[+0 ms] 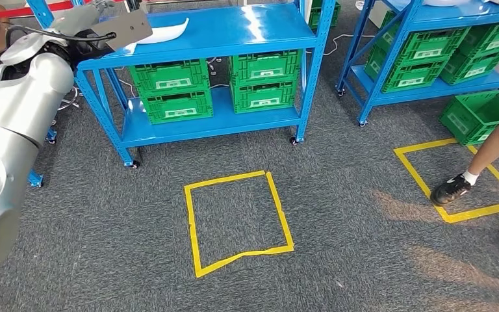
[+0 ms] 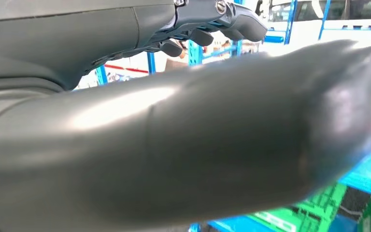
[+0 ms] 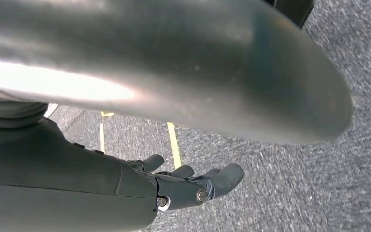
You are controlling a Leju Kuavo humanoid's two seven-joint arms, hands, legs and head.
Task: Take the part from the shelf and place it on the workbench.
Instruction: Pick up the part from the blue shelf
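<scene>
A thin white curved part (image 1: 167, 31) lies on the top board of the blue shelf (image 1: 260, 29), near its left end. My left arm (image 1: 13, 123) is raised toward that end, and its grey wrist cover (image 1: 125, 27) sits just left of the part. In the left wrist view my left hand (image 2: 198, 121) shows a thick thumb and dark fingers (image 2: 212, 24) apart, with nothing between them. My right hand (image 3: 174, 183) hangs over the carpet, its fingers (image 3: 222, 176) loosely spread and holding nothing.
Green crates (image 1: 172, 91) fill the shelf's lower levels. A second blue shelf (image 1: 422, 45) with green crates stands at the right. A yellow tape square (image 1: 237, 221) marks the grey carpet ahead. A person's leg and dark shoe (image 1: 453, 188) stand in another tape square at the right.
</scene>
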